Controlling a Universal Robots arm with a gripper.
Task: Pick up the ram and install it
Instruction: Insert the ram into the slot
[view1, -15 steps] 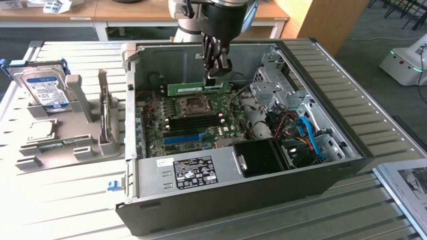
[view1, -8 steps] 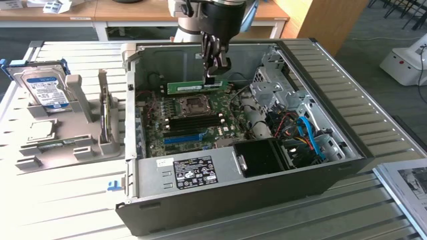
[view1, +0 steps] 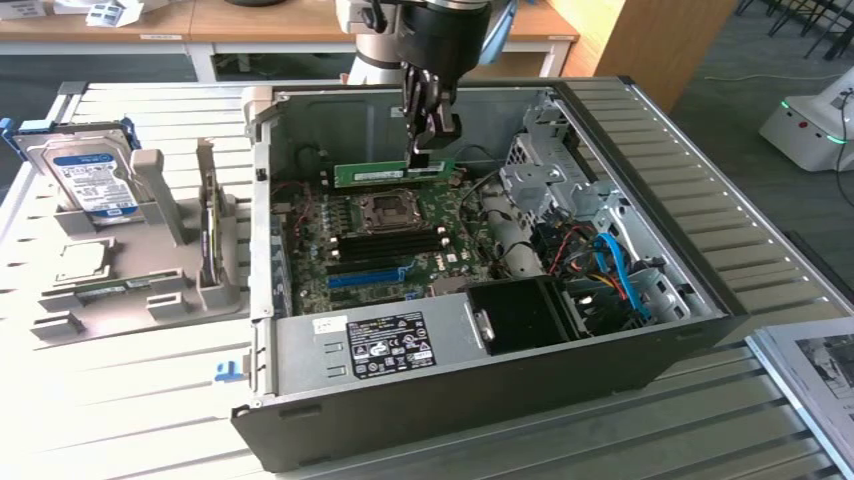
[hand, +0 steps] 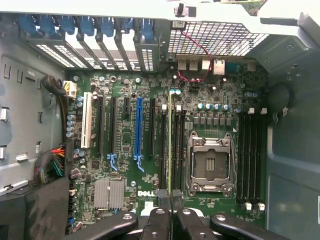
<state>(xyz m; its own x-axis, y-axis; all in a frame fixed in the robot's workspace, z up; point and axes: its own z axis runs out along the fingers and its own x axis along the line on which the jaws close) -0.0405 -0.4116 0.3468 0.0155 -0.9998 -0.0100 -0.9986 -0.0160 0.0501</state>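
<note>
Your pincer (view1: 430, 152) is closed almost completely, and it grips the ram (view1: 387, 172) by the upper edge near one end. The green stick hangs level, with its long edge downward, inside the open computer case (view1: 454, 410) that lies on its side on the worktop (view1: 134, 400). In the exterior view you see the ram raised above the motherboard (view1: 427, 262), just behind the processor socket (view1: 387, 212) and near the rear wall of the case. From the wrist view you look down along the ram (hand: 170, 140) edge-on as a thin line. It runs along the black memory slots (hand: 177, 145), which lie between the long blue slot (hand: 138, 127) and the socket (hand: 210, 165). Whether it touches a slot, I cannot tell. A hard drive (view1: 94, 180) stands in a grey holder at the exterior view's left.
</note>
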